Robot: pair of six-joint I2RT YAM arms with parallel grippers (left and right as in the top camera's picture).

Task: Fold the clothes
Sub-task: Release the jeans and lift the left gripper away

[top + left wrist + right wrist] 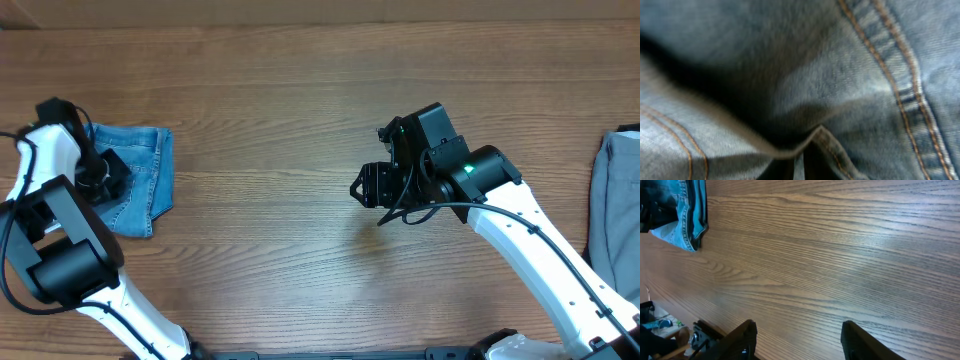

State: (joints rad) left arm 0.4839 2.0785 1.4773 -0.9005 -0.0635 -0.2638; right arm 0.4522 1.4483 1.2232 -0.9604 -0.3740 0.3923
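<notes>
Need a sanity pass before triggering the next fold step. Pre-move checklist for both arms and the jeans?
1. Light blue denim jeans lie in a compact bundle at the table's left: ok.
2. Left tool is on the jeans: ok.
3. Left tool's grip: cannot tell, its wrist view shows only blurred denim.
4. Right tool is open and empty: ok.
5. Right tool is over bare wooden table, away from the jeans: ok.
6. Plain grey garment is apart from both tools: ok.
</notes>
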